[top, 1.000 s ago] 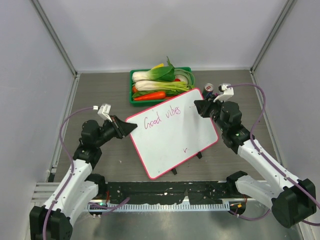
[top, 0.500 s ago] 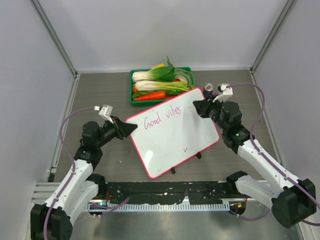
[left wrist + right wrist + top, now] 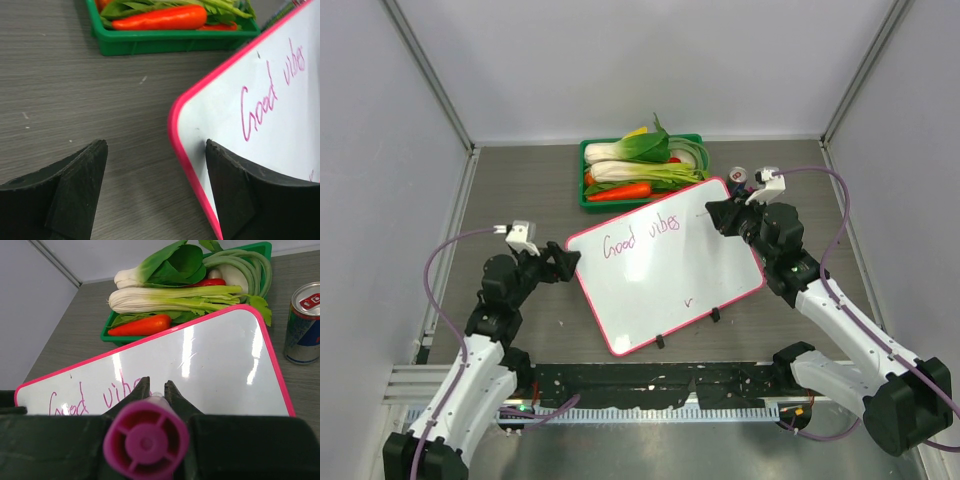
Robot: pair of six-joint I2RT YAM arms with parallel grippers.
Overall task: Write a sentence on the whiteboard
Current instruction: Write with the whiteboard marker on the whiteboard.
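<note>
The whiteboard (image 3: 665, 275), white with a pink frame, lies slanted in the middle of the table. Magenta words reading "Good vibes" (image 3: 640, 235) run along its upper part; the sentence shows no further words. My left gripper (image 3: 560, 266) stands open at the board's left corner. In the left wrist view that pink corner (image 3: 181, 135) sits between the wide-apart fingers (image 3: 80, 185). My right gripper (image 3: 715, 213) is shut on a magenta marker (image 3: 146, 440), tip towards the board (image 3: 215, 365) just right of "vibes" (image 3: 120, 392).
A green tray (image 3: 588, 200) of vegetables, with a carrot (image 3: 620, 191) and bok choy, sits behind the board. A drink can (image 3: 738, 178) stands to the tray's right, close to my right gripper. A small purple tick (image 3: 688, 299) marks the board's lower part. Grey walls enclose the table.
My left gripper has opened, let go of the board's left corner and drawn back to the left. The board has settled slightly lower. The right gripper and marker have stayed nearly still.
</note>
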